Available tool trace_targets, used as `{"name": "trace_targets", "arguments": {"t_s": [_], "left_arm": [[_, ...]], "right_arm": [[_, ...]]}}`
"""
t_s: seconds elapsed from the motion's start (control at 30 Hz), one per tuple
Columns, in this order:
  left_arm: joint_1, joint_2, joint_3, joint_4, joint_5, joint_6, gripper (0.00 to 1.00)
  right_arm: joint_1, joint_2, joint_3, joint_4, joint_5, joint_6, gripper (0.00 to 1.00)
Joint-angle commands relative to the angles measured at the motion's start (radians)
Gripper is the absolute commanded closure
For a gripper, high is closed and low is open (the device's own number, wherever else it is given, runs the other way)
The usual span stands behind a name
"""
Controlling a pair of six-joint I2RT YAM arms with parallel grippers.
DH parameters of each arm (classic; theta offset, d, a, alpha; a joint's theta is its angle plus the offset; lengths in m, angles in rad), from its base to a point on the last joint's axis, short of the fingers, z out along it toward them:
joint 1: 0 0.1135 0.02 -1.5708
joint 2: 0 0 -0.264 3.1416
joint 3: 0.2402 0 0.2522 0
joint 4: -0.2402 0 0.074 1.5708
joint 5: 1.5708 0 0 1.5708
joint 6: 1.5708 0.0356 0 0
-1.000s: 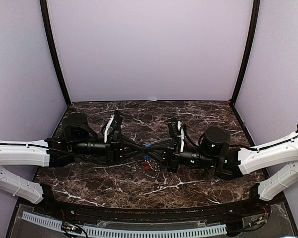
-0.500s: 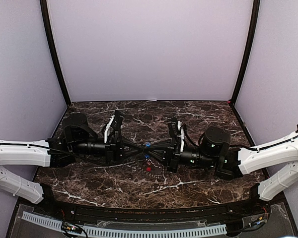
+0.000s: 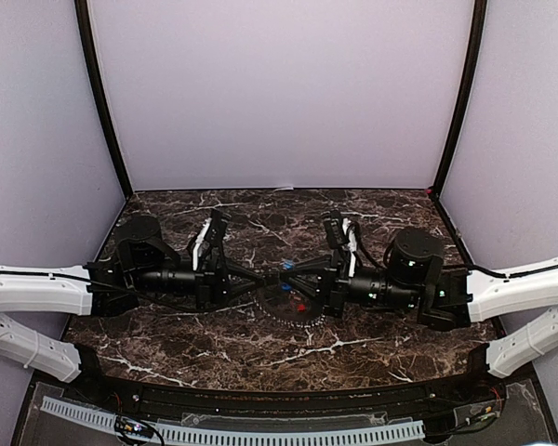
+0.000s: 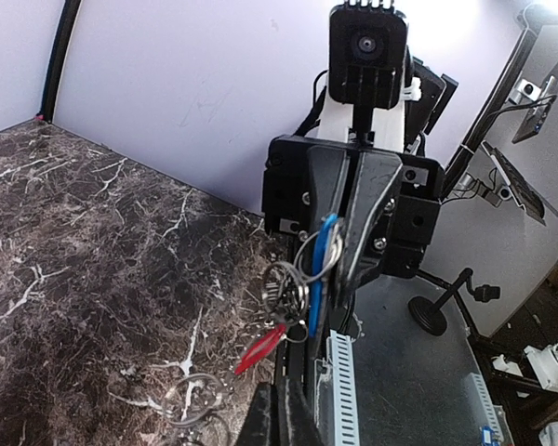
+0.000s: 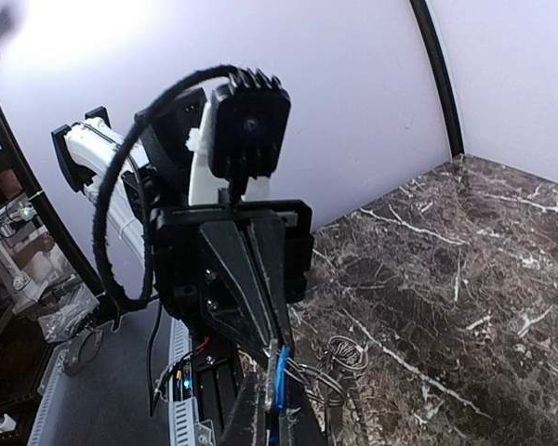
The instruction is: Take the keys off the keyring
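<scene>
My right gripper (image 5: 272,414) is shut on the blue key (image 5: 277,383), which stands edge-on between its fingers. My left gripper (image 5: 279,346) faces it tip to tip, jaws shut. I cannot tell whether it pinches anything. In the left wrist view the blue key (image 4: 324,269) lies in the right gripper (image 4: 333,281), thin wire loops (image 4: 293,283) hang beside it, and the red key (image 4: 260,348) dangles just beyond my left gripper (image 4: 277,407). From above, the toothed keyring (image 3: 281,319) shows just below both grippers, with the red key (image 3: 301,306) inside its arc.
A dark marble table (image 3: 372,209) is closed in by pale walls at the back and both sides. A white slotted rail (image 3: 260,435) runs along the near edge. Both arms lie low and level, meeting at the table's middle.
My left gripper has closed. The right arm has drawn back to the right with the blue key, and the toothed ring and red key now show below the fingertips.
</scene>
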Motion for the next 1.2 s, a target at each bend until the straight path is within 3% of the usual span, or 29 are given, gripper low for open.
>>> {"name": "trace_targets", "arguments": {"t_s": [0.0,0.8,0.97,1.17], "left_arm": [[-0.004,-0.041,-0.007,0.013,-0.001,0.016,1.0],[-0.051,-0.103,0.066,-0.235,-0.087,0.259,0.64],[-0.071,-0.073,0.076,-0.25,-0.165,0.309,0.64],[-0.084,-0.053,0.068,-0.241,-0.216,0.33,0.72]], "right_arm": [[-0.002,-0.007,0.073,-0.129,0.006,0.024,1.0],[-0.108,0.088,0.165,-0.168,-0.371,0.268,1.0],[-0.113,0.105,0.182,-0.186,-0.402,0.303,1.0],[-0.113,0.111,0.184,-0.173,-0.434,0.32,1.0]]}}
